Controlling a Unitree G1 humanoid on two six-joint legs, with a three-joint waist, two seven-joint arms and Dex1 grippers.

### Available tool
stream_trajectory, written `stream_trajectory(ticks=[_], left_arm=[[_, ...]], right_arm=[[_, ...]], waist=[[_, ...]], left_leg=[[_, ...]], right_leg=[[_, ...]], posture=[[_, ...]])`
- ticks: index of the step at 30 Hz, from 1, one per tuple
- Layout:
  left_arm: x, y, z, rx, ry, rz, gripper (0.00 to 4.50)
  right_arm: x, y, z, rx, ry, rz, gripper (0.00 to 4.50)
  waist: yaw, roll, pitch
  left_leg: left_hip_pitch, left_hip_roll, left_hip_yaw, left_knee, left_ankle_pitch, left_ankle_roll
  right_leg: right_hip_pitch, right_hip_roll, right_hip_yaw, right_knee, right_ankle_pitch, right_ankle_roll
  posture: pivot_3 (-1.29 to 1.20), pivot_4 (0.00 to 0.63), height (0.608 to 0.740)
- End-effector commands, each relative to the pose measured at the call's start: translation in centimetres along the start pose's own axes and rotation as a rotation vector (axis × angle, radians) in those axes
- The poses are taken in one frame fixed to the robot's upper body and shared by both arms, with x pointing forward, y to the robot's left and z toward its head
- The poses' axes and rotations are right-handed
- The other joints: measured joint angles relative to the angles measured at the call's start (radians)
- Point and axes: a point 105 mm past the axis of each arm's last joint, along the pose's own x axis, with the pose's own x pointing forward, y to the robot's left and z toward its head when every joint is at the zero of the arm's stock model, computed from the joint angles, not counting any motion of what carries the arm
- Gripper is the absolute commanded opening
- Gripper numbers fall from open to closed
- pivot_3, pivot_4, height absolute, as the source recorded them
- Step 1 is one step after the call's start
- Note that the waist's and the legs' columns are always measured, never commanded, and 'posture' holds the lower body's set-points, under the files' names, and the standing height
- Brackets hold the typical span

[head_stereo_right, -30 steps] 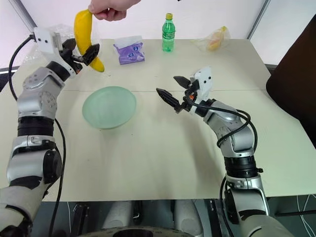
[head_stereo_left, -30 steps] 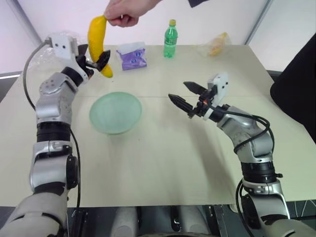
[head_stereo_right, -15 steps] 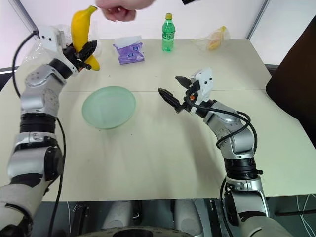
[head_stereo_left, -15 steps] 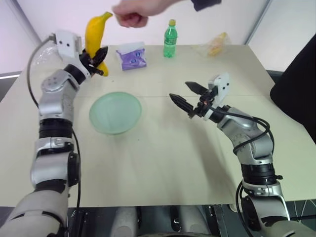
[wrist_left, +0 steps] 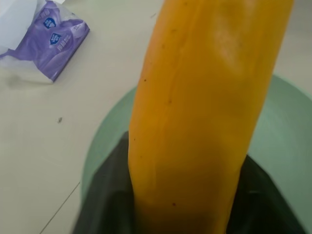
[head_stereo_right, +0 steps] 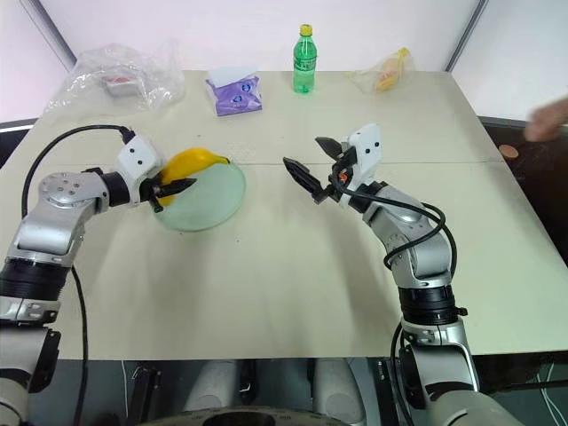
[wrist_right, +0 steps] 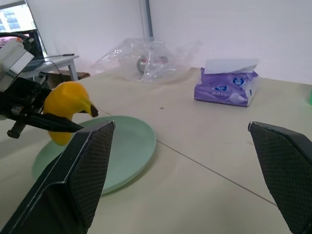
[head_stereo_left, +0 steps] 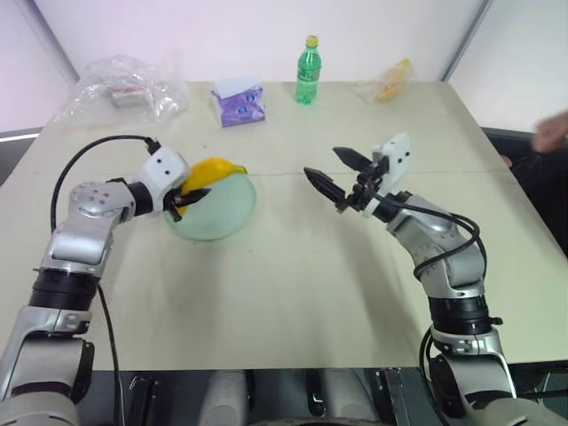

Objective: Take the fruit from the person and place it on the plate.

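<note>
The fruit (head_stereo_left: pixel 211 170), a yellow banana, lies roughly level between the black fingers of my left gripper (head_stereo_left: pixel 185 195), which is shut on it. It hangs just over the left part of the pale green plate (head_stereo_left: pixel 226 213), stem end toward the plate's middle. The left wrist view shows the banana (wrist_left: pixel 204 112) close up above the plate (wrist_left: pixel 285 131). Right of the plate, my right gripper (head_stereo_left: pixel 319 161) is held above the table, open with nothing in it. The person's hand (head_stereo_left: pixel 555 131) shows at the far right edge, away from the table.
Along the back of the table stand a green bottle (head_stereo_left: pixel 307 71), a purple tissue pack (head_stereo_left: pixel 238 102), a crumpled clear plastic bag (head_stereo_left: pixel 129 84) at the left and a bagged yellowish item (head_stereo_left: pixel 390 82) at the right.
My left gripper closed on the banana in the person's raised hand, then carried it down and toward me, to the plate. The person's hand let go and withdrew to the right. The right arm stayed still.
</note>
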Motion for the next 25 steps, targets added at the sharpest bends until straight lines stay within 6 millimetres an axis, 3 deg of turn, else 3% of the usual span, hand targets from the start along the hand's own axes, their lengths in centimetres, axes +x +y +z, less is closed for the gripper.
stream_trajectory(ticks=[1,2,3,9,13,16,21,25], left_arm=[[-0.7,1.3,2.2,0.093,-0.048,0.047,3.50],[-0.7,1.4,2.2,0.097,-0.048,0.050,4.13],[-0.7,1.5,2.2,0.097,-0.048,0.051,4.46],[-1.5,2.6,3.5,0.057,-0.106,0.094,4.46],[-3.2,4.4,6.4,-0.167,-0.287,0.143,4.46],[-6.1,6.3,7.7,-0.373,-0.425,0.240,4.46],[-10.2,8.0,5.8,-0.508,-0.483,0.489,4.46],[-12.9,7.8,3.6,-0.546,-0.456,0.655,4.46]], right_arm=[[0.1,0.1,1.1,-0.021,-0.048,0.000,4.50],[0.1,0.1,1.1,-0.022,-0.049,0.000,4.50],[0.1,0.1,1.1,-0.022,-0.050,-0.001,4.50],[0.0,0.0,1.0,-0.022,-0.050,-0.007,4.50],[-0.2,-0.1,0.9,-0.023,-0.045,-0.013,4.50],[-0.4,-0.5,0.9,-0.028,-0.042,-0.030,4.50],[-0.7,-1.7,1.4,-0.037,-0.052,-0.066,4.50],[-0.7,-3.1,2.1,-0.043,-0.077,-0.109,4.50]], waist=[[-0.001,0.000,0.000],[-0.001,0.000,0.000],[-0.001,0.000,0.000],[-0.002,0.000,0.000],[-0.002,0.000,0.000],[-0.003,0.000,0.000],[-0.009,0.000,0.000],[-0.008,0.000,0.000]], left_leg=[[0.000,0.000,0.000,0.000,0.000,0.000],[0.000,0.000,0.000,0.000,0.000,0.000],[0.000,0.000,0.000,0.000,0.000,0.000],[0.000,0.000,0.000,0.000,0.000,0.000],[0.000,0.000,-0.001,0.000,0.000,0.000],[-0.001,0.000,-0.001,0.001,0.000,0.000],[0.001,0.000,-0.001,0.000,0.000,0.000],[0.001,0.000,-0.001,0.000,0.000,0.000]], right_leg=[[0.000,0.000,0.000,0.000,0.000,0.000],[0.000,0.000,0.000,0.000,0.000,0.000],[0.000,0.000,0.000,0.000,0.000,0.000],[0.000,0.000,0.000,0.000,0.000,0.000],[0.000,0.000,0.000,0.000,0.000,0.000],[0.000,0.000,0.000,0.000,0.000,0.000],[0.000,0.000,0.000,0.000,0.000,0.000],[0.000,0.000,0.000,0.001,0.000,0.000]], posture=[[0.00,0.150,0.740],[0.00,0.150,0.740],[0.00,0.150,0.740],[0.00,0.150,0.740],[0.00,0.150,0.740],[0.00,0.150,0.740],[0.00,0.150,0.740],[0.00,0.150,0.740]])
